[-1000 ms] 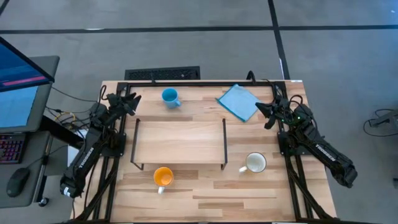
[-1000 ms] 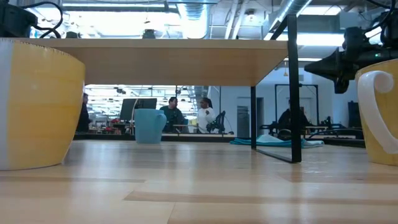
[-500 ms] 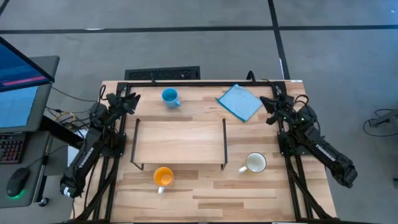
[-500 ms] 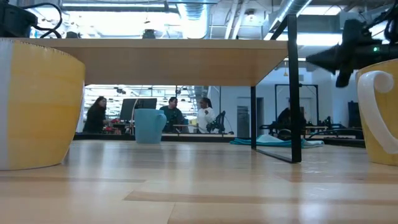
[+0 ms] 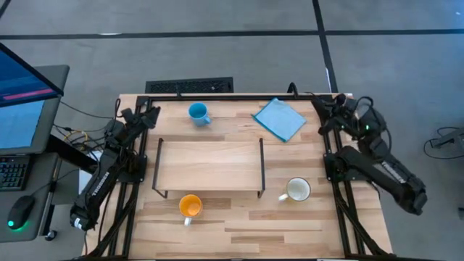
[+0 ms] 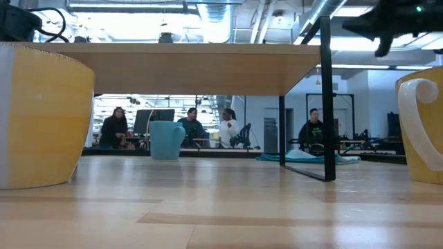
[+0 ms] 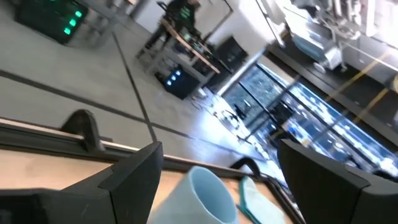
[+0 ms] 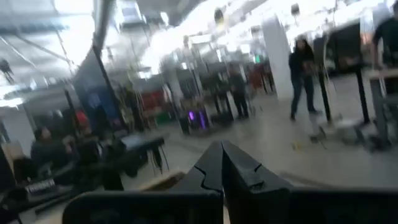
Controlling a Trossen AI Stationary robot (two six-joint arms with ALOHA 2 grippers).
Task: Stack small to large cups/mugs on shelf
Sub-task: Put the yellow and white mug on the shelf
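Observation:
The blue mug (image 5: 197, 112) stands upright on the table beyond the shelf (image 5: 210, 165). The orange mug (image 5: 190, 206) stands in front of the shelf, and the white mug (image 5: 297, 190) stands off its right end. The shelf's board (image 6: 187, 69) rests on black wire legs. My left gripper (image 5: 148, 116) hangs open at the table's far left, level. It points at the blue mug (image 7: 208, 196) from a distance and touches nothing. My right gripper (image 5: 319, 105) is shut and empty, raised high (image 6: 349, 28) over the far right corner.
A flat blue cloth (image 5: 279, 118) lies on the table at the far right, to the left of my right gripper. A black rail (image 5: 239, 96) runs along the far edge. People show in the room beyond (image 6: 190, 128).
My right gripper has risen well above the table and drawn back toward the far right corner, away from the blue cloth. It has stayed shut. The mugs, shelf and cloth have not moved.

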